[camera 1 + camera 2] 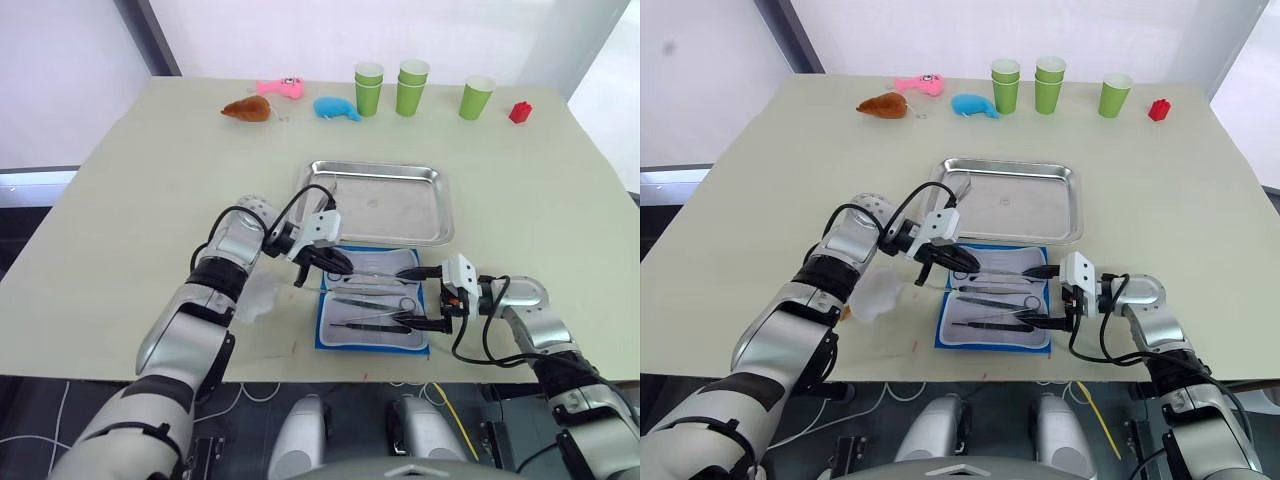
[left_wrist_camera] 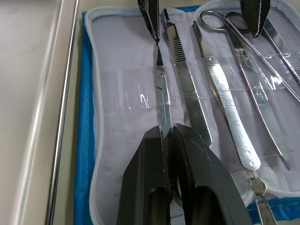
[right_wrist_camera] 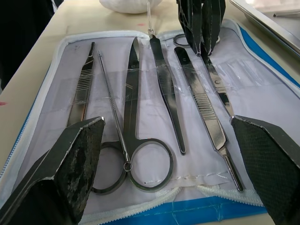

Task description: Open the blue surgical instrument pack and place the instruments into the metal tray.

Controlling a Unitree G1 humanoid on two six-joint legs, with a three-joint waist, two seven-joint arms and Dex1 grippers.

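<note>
At centre left of the head view, we are pinching a thin silver blade-like instrument [image 2: 161, 101] with our left gripper [image 1: 325, 262], fingers closed on it so it can slide free of its clear strap. The opened blue zip pack with pale lining [image 1: 372, 342] is lying at lower centre, just below the shiny steel tray [image 1: 378, 203]. Our right gripper [image 1: 432, 298], spread wide, is straddling the pack's right edge, probably steadying it.

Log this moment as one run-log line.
pack: open, beside tray | left gripper: shut on instrument in pack | right gripper: open at pack edge | tray: one instrument inside
</note>
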